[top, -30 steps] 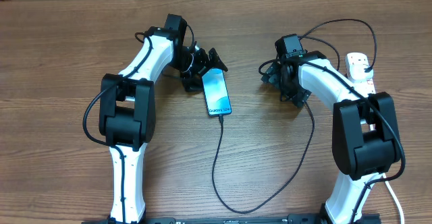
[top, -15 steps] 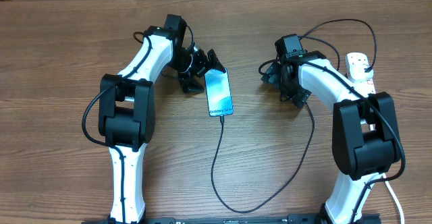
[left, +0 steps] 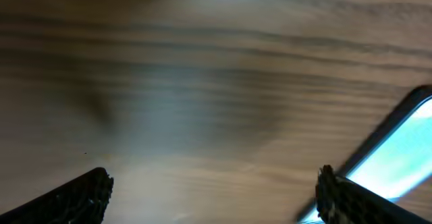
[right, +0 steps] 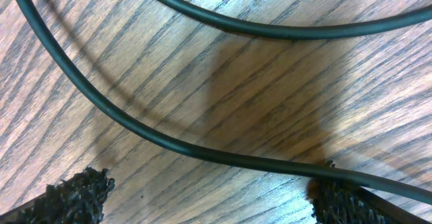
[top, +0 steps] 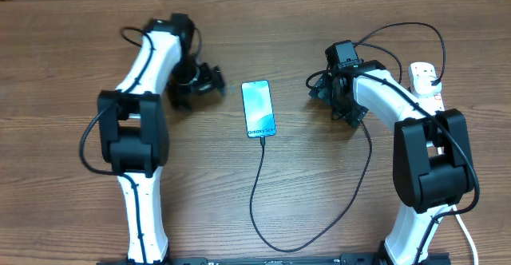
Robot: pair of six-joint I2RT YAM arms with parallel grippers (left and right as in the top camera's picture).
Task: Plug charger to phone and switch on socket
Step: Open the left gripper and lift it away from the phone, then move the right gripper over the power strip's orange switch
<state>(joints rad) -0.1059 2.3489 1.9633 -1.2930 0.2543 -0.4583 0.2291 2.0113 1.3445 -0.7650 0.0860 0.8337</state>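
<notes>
From overhead, the phone (top: 258, 108) lies flat on the wooden worktop (top: 72, 41), screen lit, between the two arms. The charger (top: 256, 193) meets the phone's near end, loops toward the front edge and runs up under the right arm. The left hand (top: 198, 87) stands open, apart from the phone on its left. The right hand (top: 330, 96) is open too, low over the cable. The power strip (top: 423, 75) lies at the right edge, partly hidden by that arm.

In the left wrist view, which is blurred, we see the left hand (left: 212, 204) spread wide over bare wood, with the phone (left: 398, 150) at the right edge.

In the right wrist view, the right hand (right: 209, 200) is open, gripping nothing. The charger (right: 189, 150) crosses between its fingertips and touches the right one.
</notes>
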